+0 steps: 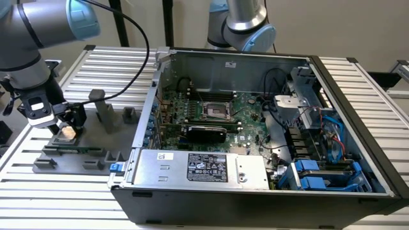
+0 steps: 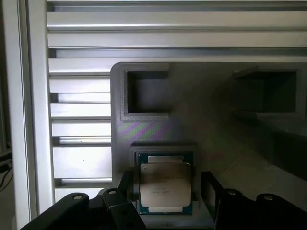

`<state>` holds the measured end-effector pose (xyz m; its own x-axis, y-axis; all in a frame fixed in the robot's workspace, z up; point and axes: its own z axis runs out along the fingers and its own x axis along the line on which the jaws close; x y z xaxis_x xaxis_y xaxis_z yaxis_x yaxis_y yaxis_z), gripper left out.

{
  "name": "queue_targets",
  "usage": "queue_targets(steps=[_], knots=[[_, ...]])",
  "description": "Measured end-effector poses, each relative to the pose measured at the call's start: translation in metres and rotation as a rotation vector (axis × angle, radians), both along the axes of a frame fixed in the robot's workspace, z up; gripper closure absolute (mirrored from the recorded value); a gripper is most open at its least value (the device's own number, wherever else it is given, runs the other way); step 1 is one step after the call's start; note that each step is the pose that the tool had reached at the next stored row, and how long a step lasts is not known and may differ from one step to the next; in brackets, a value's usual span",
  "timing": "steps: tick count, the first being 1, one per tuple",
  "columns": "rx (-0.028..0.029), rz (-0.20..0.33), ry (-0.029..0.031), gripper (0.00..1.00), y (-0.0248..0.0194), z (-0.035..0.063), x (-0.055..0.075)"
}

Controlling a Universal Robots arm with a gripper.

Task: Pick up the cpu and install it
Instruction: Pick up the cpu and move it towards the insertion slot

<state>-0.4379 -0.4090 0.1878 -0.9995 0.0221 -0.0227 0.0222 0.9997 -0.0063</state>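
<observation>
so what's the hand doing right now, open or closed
hand: open, holding nothing; its fingers stand either side of the cpu, which sits in the grey holder

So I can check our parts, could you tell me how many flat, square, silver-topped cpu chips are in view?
1. The silver-topped cpu sits in the grey holder tray, beneath the open gripper. Another could be hidden inside the black computer case.

We get bright, even light outside; at the wrist we see glare on slats [image 2: 192,21], fixture [image 2: 240,158] in shadow.
</observation>
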Motion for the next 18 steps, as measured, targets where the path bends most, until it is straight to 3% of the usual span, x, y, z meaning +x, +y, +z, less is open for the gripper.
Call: queue_targets(steps=[18], knots=[[-0.0006,0.001,-0.0002,0.33,0.0,-0.0028,-0.0003]])
